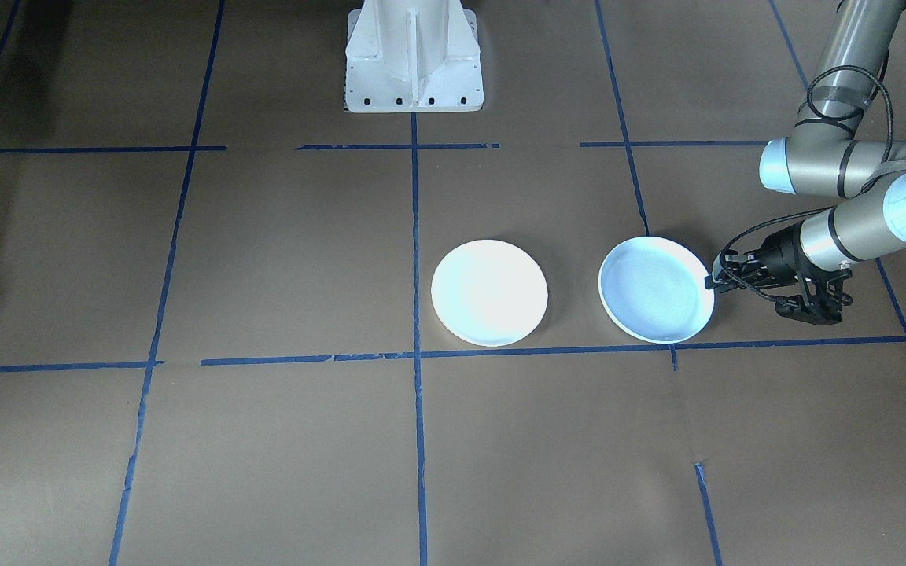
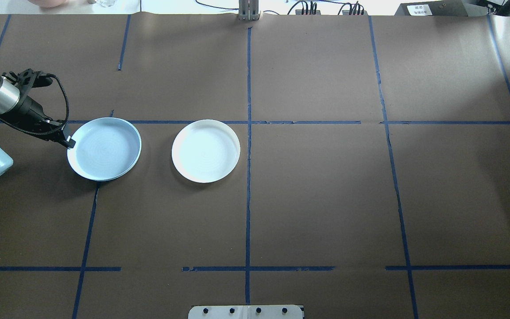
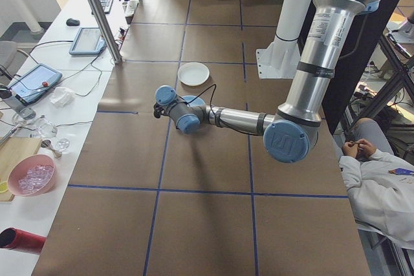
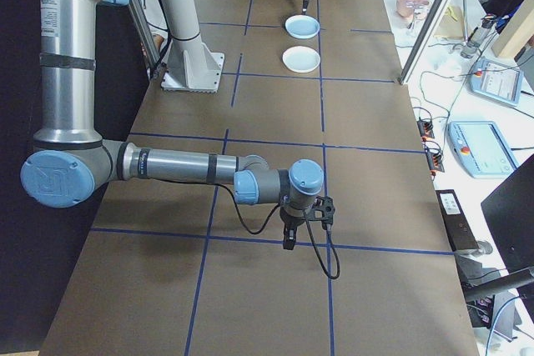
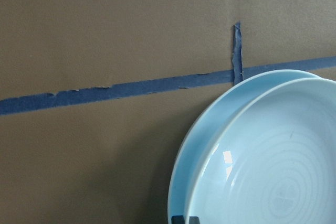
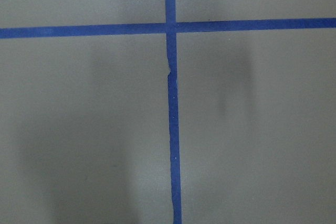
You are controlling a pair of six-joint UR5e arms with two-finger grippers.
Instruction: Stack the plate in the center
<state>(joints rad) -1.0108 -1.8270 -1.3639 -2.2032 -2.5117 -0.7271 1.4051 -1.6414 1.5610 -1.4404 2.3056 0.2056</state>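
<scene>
A light blue plate (image 2: pixel 104 149) lies left of the table's middle, and a white plate (image 2: pixel 205 150) rests beside it, just left of the centre tape line. My left gripper (image 2: pixel 68 141) is at the blue plate's outer rim, shut on that rim; the left wrist view shows the blue plate (image 5: pixel 262 161) filling the lower right with dark fingertips (image 5: pixel 184 219) on its edge. From across the table, the left gripper (image 1: pixel 711 281) pinches the blue plate (image 1: pixel 656 289), apart from the white plate (image 1: pixel 489 292). My right gripper (image 4: pixel 288 238) hovers over bare table far from both plates; I cannot tell its state.
Blue tape lines (image 2: pixel 248 133) divide the brown table. The white robot pedestal (image 1: pixel 414 59) stands at the robot's side. Benches beside the table carry tablets (image 4: pixel 488 147) and a pink bowl (image 3: pixel 31 176). A seated person (image 3: pixel 381 185) is near the left end.
</scene>
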